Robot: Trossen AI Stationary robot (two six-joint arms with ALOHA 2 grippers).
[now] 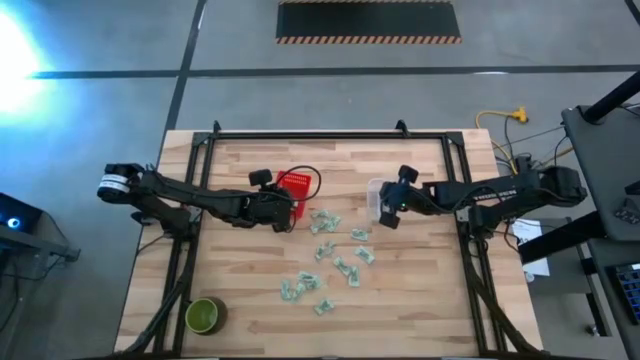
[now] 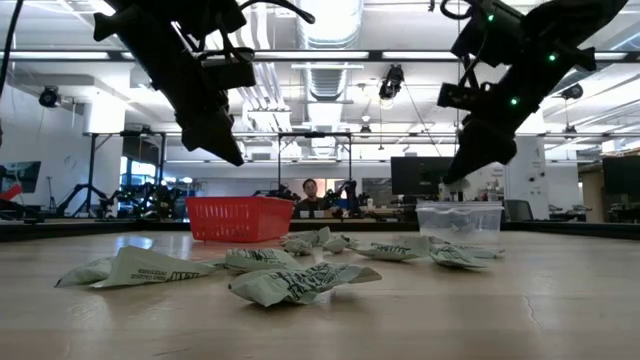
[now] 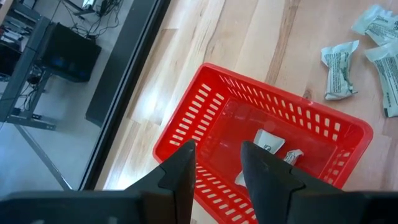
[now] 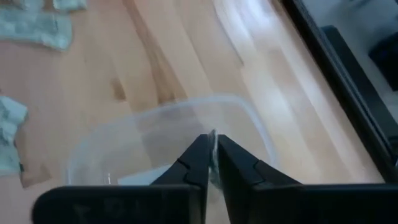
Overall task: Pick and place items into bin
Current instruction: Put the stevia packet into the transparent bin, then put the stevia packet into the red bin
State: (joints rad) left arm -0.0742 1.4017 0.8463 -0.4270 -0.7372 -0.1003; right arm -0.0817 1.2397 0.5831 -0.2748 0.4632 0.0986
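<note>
Several pale green-and-white packets [image 1: 330, 262] lie scattered on the wooden table [image 1: 430, 310], seen crumpled up close in the low view [image 2: 290, 283]. My left gripper [image 3: 217, 167] hangs open over the red basket [image 3: 205, 118], which holds a few packets [image 3: 272, 144]. My right gripper [image 4: 213, 155] hovers above a clear plastic container [image 4: 149, 134], its fingers closed on a thin pale sliver that looks like a packet. In the high view the left gripper [image 1: 288, 212] is at the basket [image 1: 296, 184], and the right gripper [image 1: 388, 214] is at the container [image 1: 374, 196]. My right gripper pinches a thin pale strip [image 4: 213, 138] between its two fingertips; only its edge shows, so which part of the packet this is I cannot tell. The fingers slant downward over the clear container's opening. The strip is lifted clear of the table.
A round green bowl [image 1: 204, 316] stands near the table's front left corner. A black frame [image 1: 330, 137] runs along the far and side edges. Bare wood lies to the right of the packets and along the near edge.
</note>
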